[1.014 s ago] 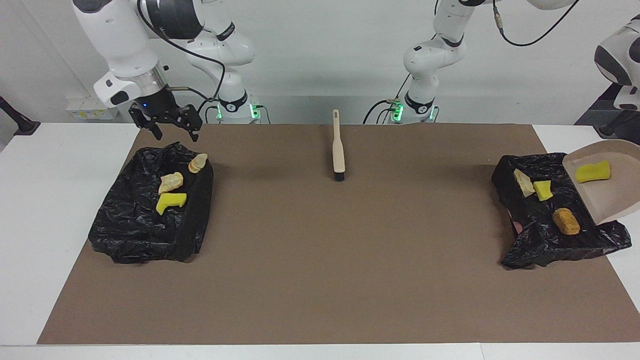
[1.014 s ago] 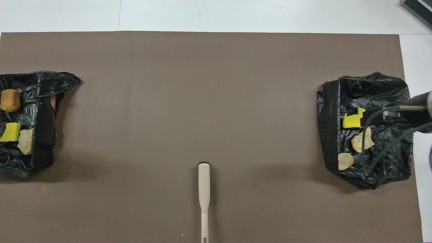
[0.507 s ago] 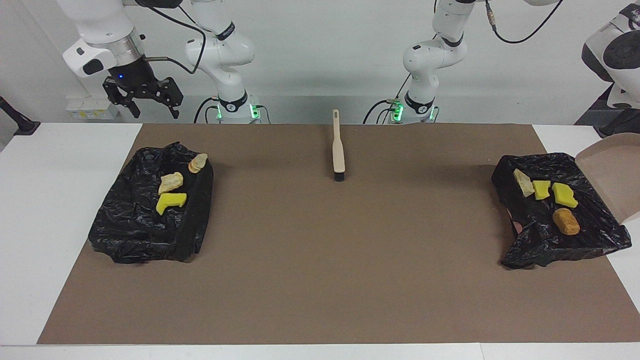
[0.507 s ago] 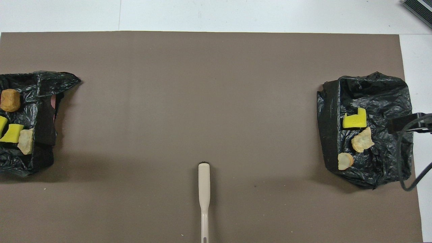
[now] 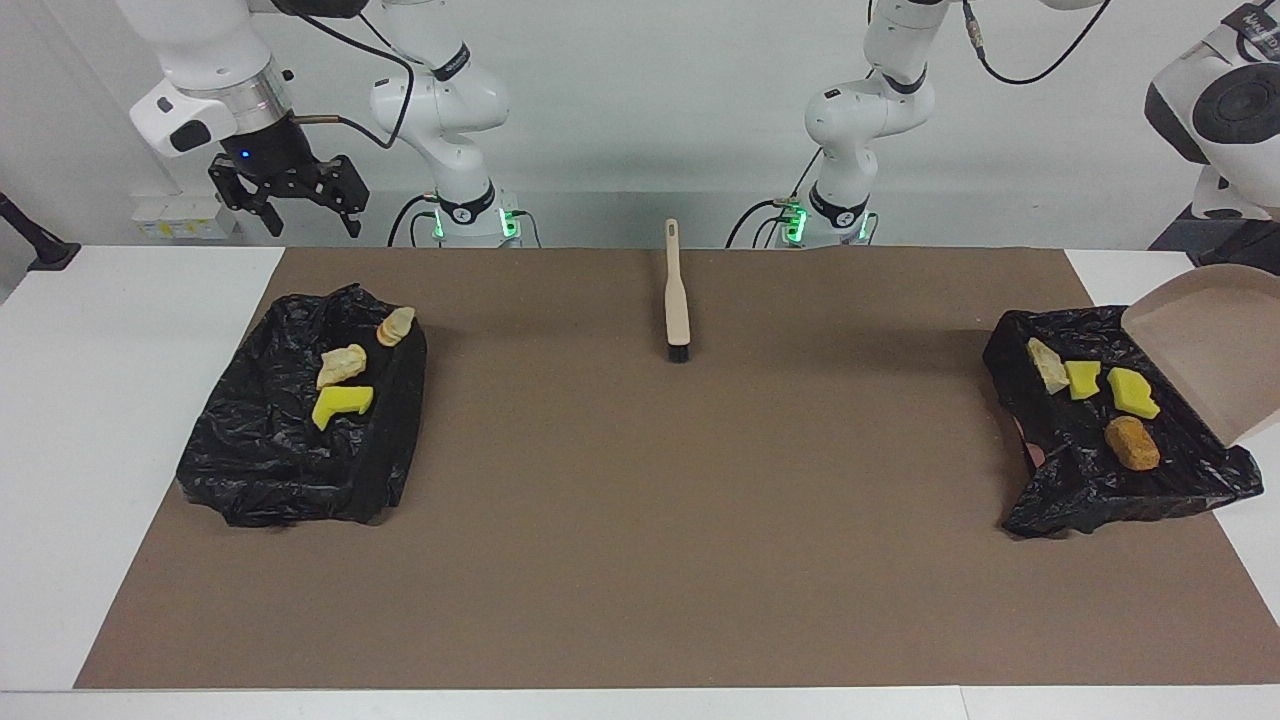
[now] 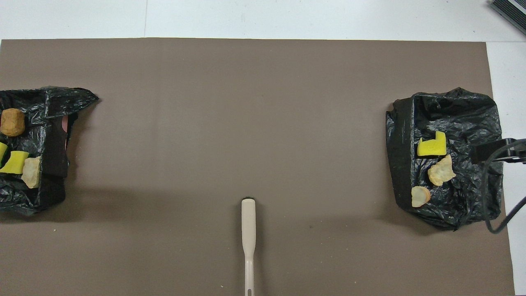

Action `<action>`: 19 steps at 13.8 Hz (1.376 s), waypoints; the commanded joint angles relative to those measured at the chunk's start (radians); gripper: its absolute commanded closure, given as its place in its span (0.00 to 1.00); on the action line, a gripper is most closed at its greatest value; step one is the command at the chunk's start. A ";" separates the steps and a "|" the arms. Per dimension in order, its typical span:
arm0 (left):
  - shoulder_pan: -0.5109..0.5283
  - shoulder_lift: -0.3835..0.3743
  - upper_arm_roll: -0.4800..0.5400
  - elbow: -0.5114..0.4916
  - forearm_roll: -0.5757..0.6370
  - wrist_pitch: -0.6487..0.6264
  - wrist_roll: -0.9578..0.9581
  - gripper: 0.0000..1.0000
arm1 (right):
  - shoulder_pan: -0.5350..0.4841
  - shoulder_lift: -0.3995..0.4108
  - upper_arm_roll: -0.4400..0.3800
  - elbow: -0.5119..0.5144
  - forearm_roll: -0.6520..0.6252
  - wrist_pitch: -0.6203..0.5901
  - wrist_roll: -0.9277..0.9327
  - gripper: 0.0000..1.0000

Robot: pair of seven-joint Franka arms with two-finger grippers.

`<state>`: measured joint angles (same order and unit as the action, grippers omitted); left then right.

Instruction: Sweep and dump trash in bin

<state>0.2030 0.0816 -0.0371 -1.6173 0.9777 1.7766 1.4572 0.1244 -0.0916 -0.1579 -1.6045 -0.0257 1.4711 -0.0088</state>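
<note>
Trash (image 5: 1110, 400) all lies in the two black-lined bins (image 5: 300, 440). Left tool, out of view, clenched on tilted dustpan (image 5: 1215, 350); right tool (image 5: 285, 200) released, raised. Risk: dustpan snagging liner, spilling scraps.

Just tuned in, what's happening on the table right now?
All the trash sits in two black-bagged bins: four pieces in the bin at the left arm's end, three in the bin at the right arm's end. The dustpan hangs tilted over the first bin. The right gripper is open, raised. The brush lies on the mat.
</note>
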 commanded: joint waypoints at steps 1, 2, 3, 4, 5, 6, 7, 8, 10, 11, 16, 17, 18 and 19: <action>-0.083 -0.023 0.006 -0.013 -0.097 -0.122 -0.065 1.00 | -0.037 -0.010 0.024 -0.011 -0.017 -0.009 -0.025 0.00; -0.102 -0.022 0.006 -0.007 -0.147 -0.156 -0.121 1.00 | -0.046 -0.010 0.040 -0.011 -0.017 -0.009 -0.025 0.00; -0.129 -0.025 0.006 -0.015 -0.210 -0.179 -0.168 1.00 | -0.046 -0.010 0.040 -0.011 -0.017 -0.011 -0.025 0.00; -0.154 -0.028 0.005 -0.015 -0.258 -0.221 -0.226 1.00 | -0.048 -0.010 0.040 -0.011 -0.017 -0.011 -0.025 0.00; -0.178 -0.035 0.005 -0.016 -0.305 -0.252 -0.297 1.00 | -0.049 -0.010 0.041 -0.011 -0.017 -0.011 -0.025 0.00; -0.209 -0.043 0.005 -0.029 -0.360 -0.272 -0.369 1.00 | -0.049 -0.010 0.041 -0.011 -0.017 -0.011 -0.025 0.00; -0.226 -0.060 0.005 -0.045 -0.437 -0.287 -0.458 1.00 | -0.045 -0.010 0.041 -0.011 -0.017 -0.011 -0.025 0.00; -0.250 -0.078 0.005 -0.074 -0.514 -0.290 -0.556 1.00 | -0.043 -0.010 0.041 -0.011 -0.017 -0.011 -0.023 0.00; -0.321 -0.106 0.005 -0.128 -0.582 -0.286 -0.723 1.00 | -0.043 -0.011 0.041 -0.011 -0.016 -0.012 -0.020 0.00; -0.356 -0.112 0.005 -0.144 -0.624 -0.283 -0.821 1.00 | -0.042 -0.011 0.041 -0.011 -0.008 -0.014 -0.017 0.00; -0.493 -0.097 0.005 -0.171 -0.795 -0.255 -1.239 1.00 | -0.040 -0.031 0.040 -0.043 -0.005 0.001 -0.011 0.00; -0.526 -0.088 0.005 -0.173 -0.815 -0.228 -1.294 1.00 | -0.037 -0.034 0.040 -0.051 -0.019 0.017 -0.011 0.00; -0.554 -0.080 0.005 -0.185 -0.852 -0.192 -1.360 1.00 | -0.035 -0.033 0.041 -0.052 -0.019 0.031 -0.013 0.00; -0.583 -0.074 0.005 -0.197 -0.891 -0.140 -1.432 1.00 | -0.035 -0.033 0.041 -0.054 -0.019 0.038 -0.013 0.00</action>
<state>-0.3259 0.0131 -0.0514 -1.7779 0.1379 1.5576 0.1323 0.0975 -0.0951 -0.1283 -1.6184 -0.0257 1.4766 -0.0088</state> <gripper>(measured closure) 0.674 0.000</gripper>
